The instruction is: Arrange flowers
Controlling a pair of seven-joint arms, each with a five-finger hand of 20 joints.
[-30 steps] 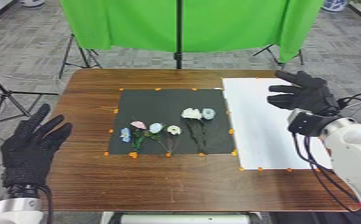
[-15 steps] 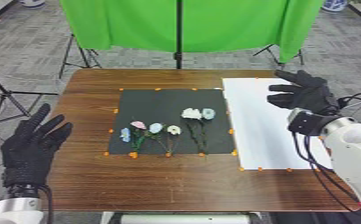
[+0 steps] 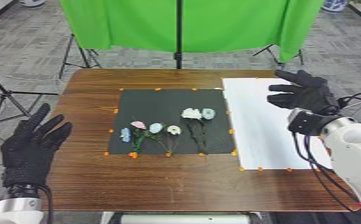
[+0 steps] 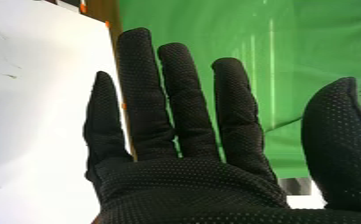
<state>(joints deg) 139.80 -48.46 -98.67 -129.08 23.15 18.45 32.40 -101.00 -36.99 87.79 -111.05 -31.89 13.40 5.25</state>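
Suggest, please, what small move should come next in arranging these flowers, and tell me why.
The right hand should probably move left and ease down toward the pale blue flower: the hand is open and empty over the white sheet, and that flower, on the dark mat, lies nearest it.

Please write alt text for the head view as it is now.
Six artificial-looking flowers lie on a black mat on a brown table, four at its near left and two right of its middle. A white sheet adjoins the mat's right side. The robot's open left hand and right hand flank them, holding nothing.
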